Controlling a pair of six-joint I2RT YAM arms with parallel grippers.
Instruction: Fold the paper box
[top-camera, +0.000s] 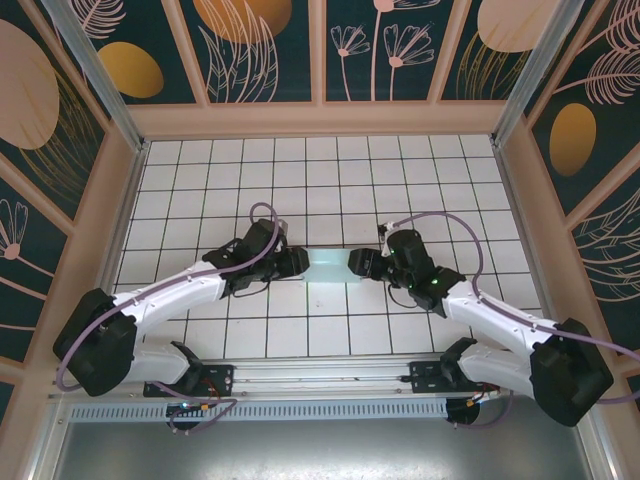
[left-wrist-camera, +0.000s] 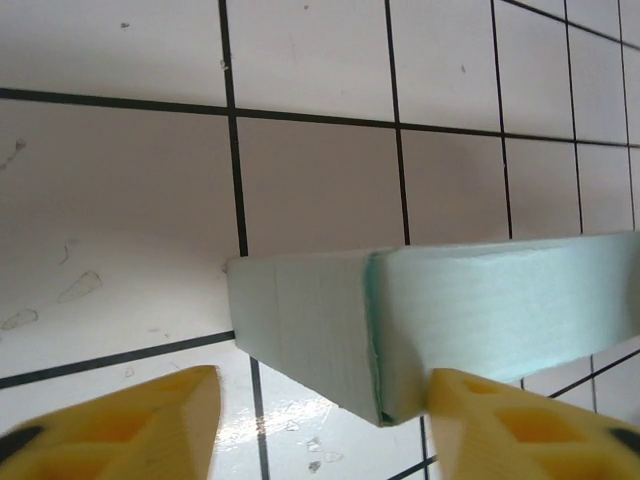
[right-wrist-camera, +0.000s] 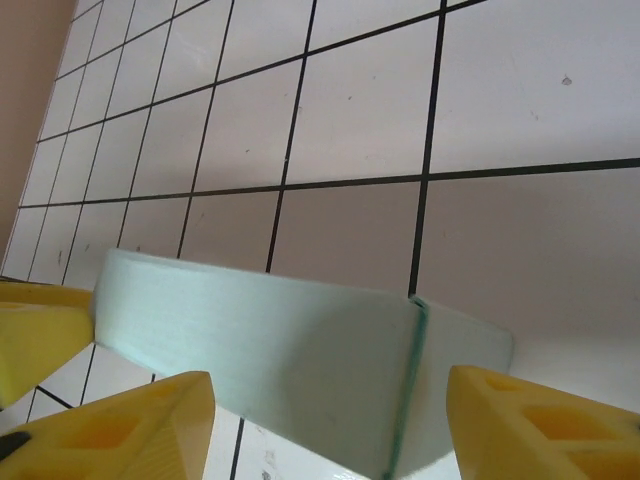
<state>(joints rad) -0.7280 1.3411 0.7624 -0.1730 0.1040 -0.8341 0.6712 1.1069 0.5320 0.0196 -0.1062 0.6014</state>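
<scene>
So the left tool (top-camera: 300, 262) is spread wide around one end of the paper box (top-camera: 328, 266), which sits mid-table (top-camera: 330, 180) looking pretty much folded up. The right tool (top-camera: 353, 264) is spread wide at the other end. Maybe some squaring-up left.

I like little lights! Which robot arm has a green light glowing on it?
The right arm, on the right in the overhead view. A small green light glows near its wrist; the left arm is plain black at its wrist.

No legible text — none anywhere
</scene>
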